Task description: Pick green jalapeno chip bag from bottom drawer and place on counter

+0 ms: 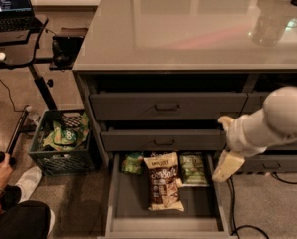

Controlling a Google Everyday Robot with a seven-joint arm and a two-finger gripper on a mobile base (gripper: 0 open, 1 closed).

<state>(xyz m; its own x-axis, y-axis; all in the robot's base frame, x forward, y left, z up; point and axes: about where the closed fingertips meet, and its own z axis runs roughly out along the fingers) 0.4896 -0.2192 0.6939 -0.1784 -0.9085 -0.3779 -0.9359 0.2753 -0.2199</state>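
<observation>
The bottom drawer [133,205] is pulled open below the cabinet. Inside it, the green jalapeno chip bag [193,169] lies at the back right, muted green with a pale top edge. A larger brown-and-cream bag [163,181] lies in the middle and a small brighter green bag [132,163] at the back left. My gripper [227,166] hangs just right of the drawer's right side, higher than the open drawer, close to the jalapeno bag but apart from it. The glossy counter [188,29] tops the cabinet.
Two closed drawers with bar handles [167,106] sit above the open one. A crate of snack bags [61,141] stands at the left. A black desk with a laptop [11,14] is at the far left. A person's hand and leg [9,203] are at the bottom left.
</observation>
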